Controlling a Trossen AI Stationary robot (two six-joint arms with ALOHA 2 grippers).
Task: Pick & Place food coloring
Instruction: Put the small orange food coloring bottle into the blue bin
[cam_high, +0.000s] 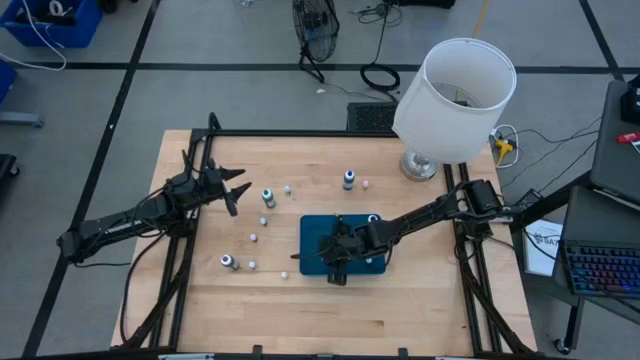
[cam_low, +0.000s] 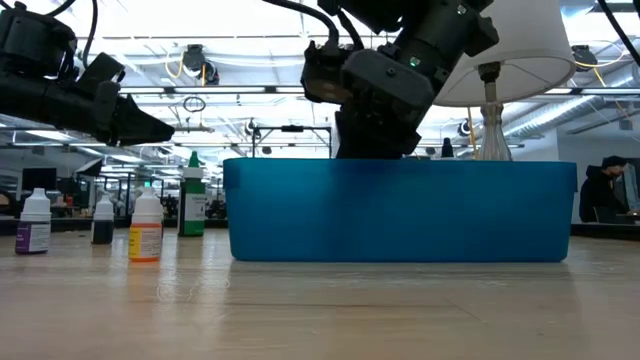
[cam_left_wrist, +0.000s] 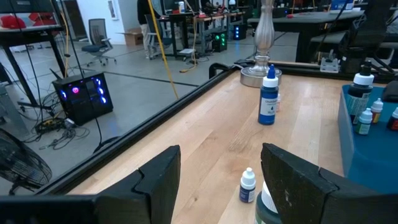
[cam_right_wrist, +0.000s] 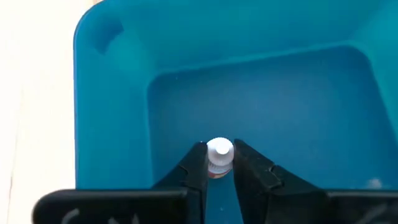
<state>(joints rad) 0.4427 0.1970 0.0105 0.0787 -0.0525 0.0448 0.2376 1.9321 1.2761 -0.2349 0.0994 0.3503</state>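
Note:
Inside the teal tray my right gripper is shut on a tiny food coloring bottle with a white cap. In the low view the tray's wall hides its fingertips. Loose food coloring bottles stand upright on the wood: a blue one, a green-capped one, a dark one and small pale ones. More bottles stand in the tray. My left gripper waits open above the table's left part, holding nothing. My right gripper pinches the small bottle between its two fingers, just under its white cap. The fingers slant down into the tray from the table's right side. The bottle stands upright with its cap up; whether its base touches the tray floor is hidden.
A lamp with a white shade stands at the table's far right corner. A black frame rail runs along the table's far edge. Bare wood lies along the near edge. A small bottle stands just ahead of my left fingers.

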